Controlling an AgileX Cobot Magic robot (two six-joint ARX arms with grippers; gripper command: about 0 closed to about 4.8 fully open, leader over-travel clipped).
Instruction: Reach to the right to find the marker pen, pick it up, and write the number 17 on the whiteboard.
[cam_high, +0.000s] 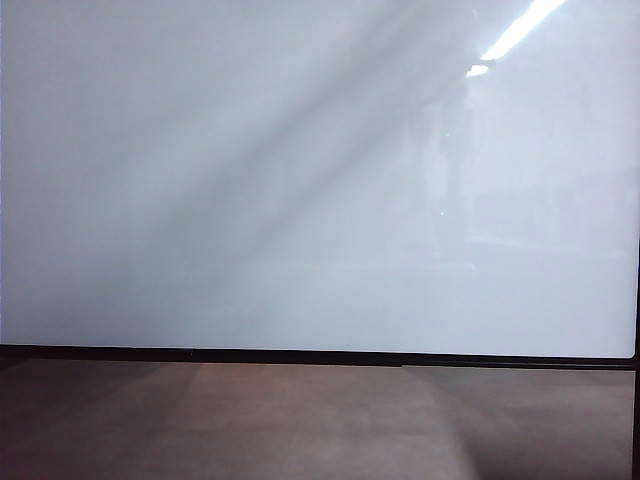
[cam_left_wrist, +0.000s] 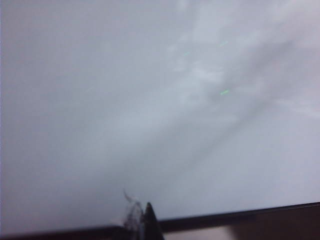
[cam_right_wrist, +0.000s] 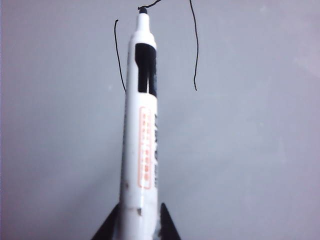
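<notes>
The marker pen (cam_right_wrist: 142, 135) is a slim white barrel with a black band and a black felt tip, shown in the right wrist view; its tip rests at or just off the whiteboard (cam_right_wrist: 250, 150), where two black strokes already stand, one at about eight o'clock of the tip and a longer one at about four o'clock, with a short hooked stroke leaving the tip itself; the right end effector (cam_right_wrist: 135, 220) is clamped on the marker pen's rear end, its dark fingers either side of the barrel. I judge the pen light, stiff and smooth-skinned, so it may slip or pivot under writing pressure; a hold nearer the middle would steady the tip, though the present rear grip keeps the tip in sight; pressure should be light, since felt crushes and the glossy board gives little friction.

The left end effector (cam_left_wrist: 142, 220) shows only as a blurred dark tip near the board's black frame; whether it is apart or together I cannot tell.

In the exterior view the whiteboard (cam_high: 300, 200) fills most of the frame, with the brown tabletop (cam_high: 320, 420) at six o'clock; neither arm nor the strokes show there.
</notes>
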